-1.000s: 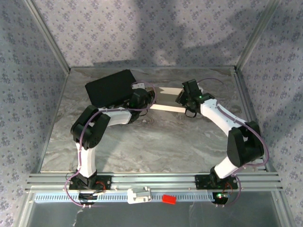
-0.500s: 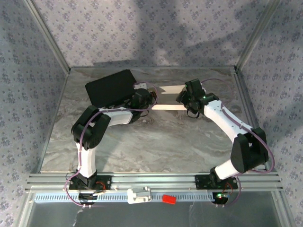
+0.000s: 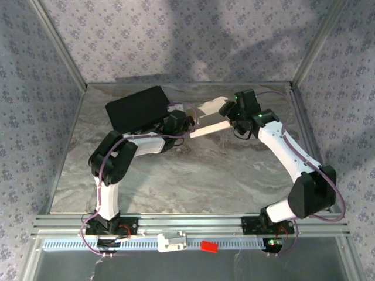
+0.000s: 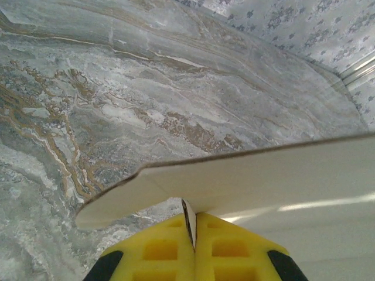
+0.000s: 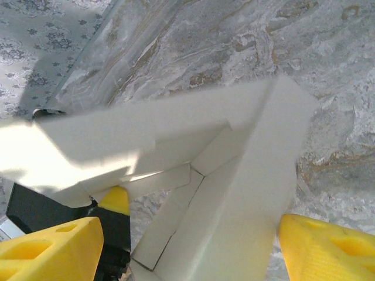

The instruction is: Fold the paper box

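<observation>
Left gripper [image 4: 190,237] pinched tight on the paper box [image 4: 263,175] edge, anchoring it; right gripper [image 5: 188,249] jaws wide apart astride a raised panel, probably lining up a fold.

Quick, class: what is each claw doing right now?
Left claw: closed, pinching the paper box edge.
Right claw: open, straddling the paper box.

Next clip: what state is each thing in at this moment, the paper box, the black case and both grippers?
paper box: partly folded, flaps loose, pinched at one edge.
left gripper: shut on a thin edge of the paper box.
right gripper: open, fingers spread wide with the paper box between them, not clamping it.
black case: lying flat on the table, not held.
</observation>
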Controlling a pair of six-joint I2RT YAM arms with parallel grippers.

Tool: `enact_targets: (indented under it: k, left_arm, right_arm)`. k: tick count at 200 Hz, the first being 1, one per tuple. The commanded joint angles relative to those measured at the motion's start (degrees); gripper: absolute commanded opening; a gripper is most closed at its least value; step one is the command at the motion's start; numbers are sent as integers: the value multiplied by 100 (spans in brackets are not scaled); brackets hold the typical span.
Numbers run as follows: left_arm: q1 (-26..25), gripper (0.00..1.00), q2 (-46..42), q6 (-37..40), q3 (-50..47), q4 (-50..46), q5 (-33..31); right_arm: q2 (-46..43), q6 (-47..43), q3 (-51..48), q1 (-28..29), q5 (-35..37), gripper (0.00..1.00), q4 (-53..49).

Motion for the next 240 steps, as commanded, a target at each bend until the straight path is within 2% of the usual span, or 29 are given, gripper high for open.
enact_targets:
  k: [1,69,105,139,164,204,240]
  left_arm:
    - [-99,0,188,250,120,-553,-57]
    - [-245,0,187,395,242,-609,-110]
    - [-353,0,179,437,275,-596,-13]
    - [-409,0,119,602,349,-746,-113]
    - [-476,0,76,825,506,-942,-221]
    - [-682,0,91,1214,776,-1299,-544]
    - [-944,0,144,1767,987,-1563,-787]
  right_arm:
    - [-222,192,63,-46,-15,81,-416]
    - [-620,-217,-318,-422,-136,79,-409]
    - [27,-943,201,-445,-214,78,-469]
    - [593,-913,460,-416,-454,76,-244]
    - [611,-710,519,-377,-527,76,-157]
    - [550,-602,127,-573,-857,76,106]
    - [-108,-318,-930,-1000,-1443,74,847]
